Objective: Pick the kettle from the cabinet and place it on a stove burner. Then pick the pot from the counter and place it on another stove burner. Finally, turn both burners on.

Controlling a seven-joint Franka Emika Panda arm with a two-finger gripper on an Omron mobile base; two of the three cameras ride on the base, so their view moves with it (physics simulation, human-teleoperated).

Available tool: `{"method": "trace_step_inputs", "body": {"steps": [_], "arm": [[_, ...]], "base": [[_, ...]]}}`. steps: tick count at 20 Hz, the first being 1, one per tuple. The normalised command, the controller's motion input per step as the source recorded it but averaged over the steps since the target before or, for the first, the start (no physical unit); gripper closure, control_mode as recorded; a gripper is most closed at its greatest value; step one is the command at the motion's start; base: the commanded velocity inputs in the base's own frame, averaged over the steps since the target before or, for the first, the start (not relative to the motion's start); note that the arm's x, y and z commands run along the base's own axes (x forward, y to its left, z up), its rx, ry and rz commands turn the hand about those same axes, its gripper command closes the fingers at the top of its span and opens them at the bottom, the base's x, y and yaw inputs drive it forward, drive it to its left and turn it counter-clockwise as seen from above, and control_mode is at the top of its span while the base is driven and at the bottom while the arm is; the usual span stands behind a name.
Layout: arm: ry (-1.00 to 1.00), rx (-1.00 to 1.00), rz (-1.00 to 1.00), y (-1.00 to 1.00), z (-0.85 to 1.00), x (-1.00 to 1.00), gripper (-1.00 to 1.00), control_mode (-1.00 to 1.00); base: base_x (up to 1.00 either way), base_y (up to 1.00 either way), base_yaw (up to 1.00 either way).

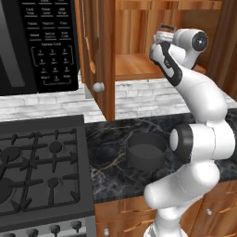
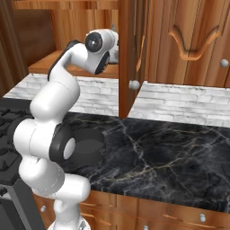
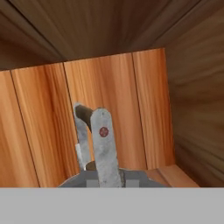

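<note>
Inside the reddish-brown cabinet (image 1: 134, 65), my gripper (image 3: 89, 116) is shut on the kettle's brown arched handle (image 3: 85, 113). The two fingers (image 3: 103, 144) stand close together on either side of it. Above them show the handle's grey metal brackets. In the left base view the kettle (image 1: 163, 35) shows small and silvery by my hand, above the shelf. The dark grey pot (image 1: 146, 150) (image 2: 87, 146) sits on the black marble counter (image 1: 111, 139) (image 2: 170, 152), right of the stove burners (image 1: 41, 162), and my arm partly hides it in the right base view.
The open cabinet door (image 1: 99, 46) (image 2: 130, 45) with its round knob (image 1: 98, 86) juts out left of my arm. A black microwave (image 1: 37, 41) hangs above the stove. Wooden drawer fronts run under the counter. Closed wall cabinet doors (image 2: 193, 40) lie to the right.
</note>
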Motion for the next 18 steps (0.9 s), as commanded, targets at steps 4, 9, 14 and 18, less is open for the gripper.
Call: {"method": "trace_step_inputs", "body": {"steps": [4,9,14,18], "arm": [[-0.01,-0.01,0.0,0.12,0.03,-0.28,1.0,-1.0],[0.0,-0.02,0.0,0.25,0.02,-0.34,1.0,-1.0],[0.0,-0.02,0.0,0.18,0.09,-0.39,1.0,-1.0],[-0.01,-0.02,0.0,0.03,0.2,-0.48,1.0,-1.0]], "base": [[0.0,0.0,0.0],[0.0,0.0,0.0],[0.0,0.0,0.0],[0.0,0.0,0.0]]}}
